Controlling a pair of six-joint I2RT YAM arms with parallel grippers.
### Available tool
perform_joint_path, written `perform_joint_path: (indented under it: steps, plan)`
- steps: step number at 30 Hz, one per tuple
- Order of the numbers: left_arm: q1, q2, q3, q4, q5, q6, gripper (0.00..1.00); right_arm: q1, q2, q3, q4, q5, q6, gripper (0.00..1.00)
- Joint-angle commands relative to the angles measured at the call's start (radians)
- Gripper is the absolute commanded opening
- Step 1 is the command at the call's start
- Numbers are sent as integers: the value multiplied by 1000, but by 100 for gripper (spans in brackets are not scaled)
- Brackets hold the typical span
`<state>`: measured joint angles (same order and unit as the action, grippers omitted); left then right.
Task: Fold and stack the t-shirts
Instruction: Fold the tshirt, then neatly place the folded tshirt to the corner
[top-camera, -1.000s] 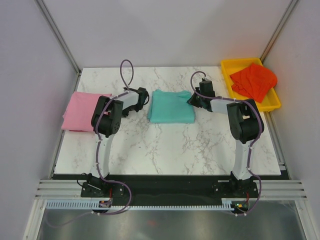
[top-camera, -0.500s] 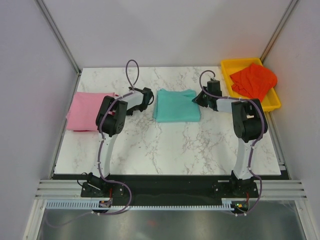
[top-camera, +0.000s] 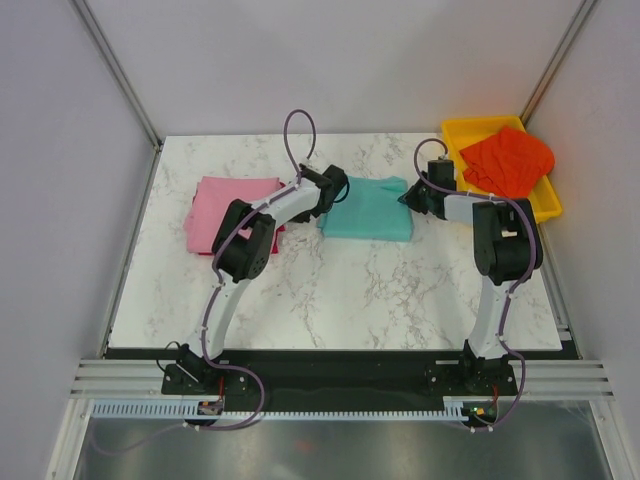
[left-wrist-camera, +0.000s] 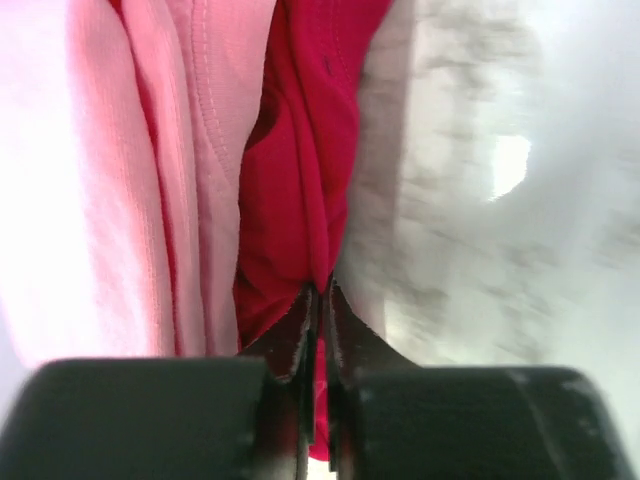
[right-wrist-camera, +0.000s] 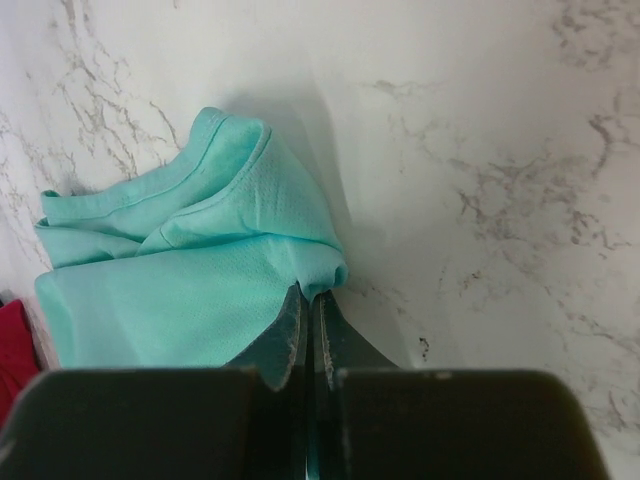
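The pink t-shirt (top-camera: 232, 205) lies folded at the back left, with a crimson t-shirt (left-wrist-camera: 300, 170) beside and under it in the left wrist view, next to the pink cloth (left-wrist-camera: 110, 180). My left gripper (top-camera: 333, 187) is shut on the crimson shirt's edge (left-wrist-camera: 320, 290), close to the left edge of the teal t-shirt (top-camera: 370, 208). My right gripper (top-camera: 412, 198) is shut on the teal shirt's right corner (right-wrist-camera: 308, 295); the teal cloth (right-wrist-camera: 190, 290) bunches there. The orange-red t-shirt (top-camera: 505, 160) lies crumpled in the tray.
The yellow plastic tray (top-camera: 460, 135) stands at the back right corner. Bare marble table (top-camera: 340, 290) spreads in front of the shirts. Both arms reach to the back of the table. Grey walls close in on both sides.
The pink and crimson shirts have slid right with my left gripper, close to the teal shirt. The teal shirt has slid right with my right gripper.
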<state>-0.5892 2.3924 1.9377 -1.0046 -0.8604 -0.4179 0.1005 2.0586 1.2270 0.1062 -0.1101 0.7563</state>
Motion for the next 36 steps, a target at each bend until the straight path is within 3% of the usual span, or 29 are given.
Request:
perform_joint_path:
  steps: [1, 2, 4, 8, 15, 21, 30, 34, 36]
  plan:
    - [-26, 11, 93, 17, 154, -88, 15, -21, -8, -27, -175, 130, -31, 0]
    - [-26, 1, 101, 15, 164, -100, 36, -24, -17, -32, -180, 159, -35, 0]
    - [-26, -19, 110, 20, 188, -114, 59, -33, -23, -46, -183, 168, -38, 0]
    - [-29, -82, 132, 58, 262, -108, 73, -35, -28, -46, -183, 187, -49, 0]
    - [-46, -197, 130, 257, 472, -67, 77, -38, -5, -24, -183, 173, -63, 0]
    - [-43, -211, 112, 440, 587, -55, 87, -38, 11, -3, -183, 167, -66, 0]
    - [64, -79, 161, 581, 904, -179, 79, -38, 21, 14, -180, 159, -69, 0]
    - [86, -44, 149, 600, 920, -194, 78, -38, 21, 6, -171, 145, -68, 0]
    - [88, -19, 144, 604, 929, -203, 72, -36, 20, 6, -168, 144, -68, 0]
